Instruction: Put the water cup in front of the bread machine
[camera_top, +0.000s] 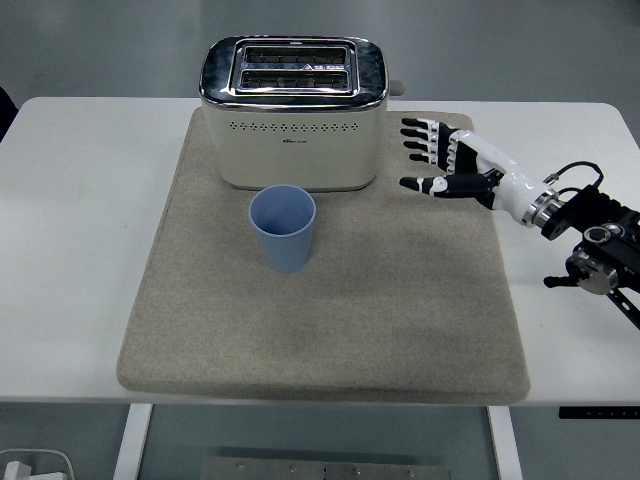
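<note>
Where visible, beige mat on white table.

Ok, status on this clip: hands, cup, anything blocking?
Right hand open, holding nothing, over the mat's right side. Left arm out of view. Blue cup upright on mat, just in front of toaster. Nothing in the way.

A beige mat covers the white table.

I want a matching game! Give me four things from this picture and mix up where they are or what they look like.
Things:
1. water cup
2. bread machine
3. mat
4. right hand

Descriptions:
A. beige, lying flat under the others
B. blue, upright, empty
C. cream with a shiny top, at the back
D. open fingers, holding nothing, off to the right

Pairs: 1-B, 2-C, 3-A, 4-D
</note>
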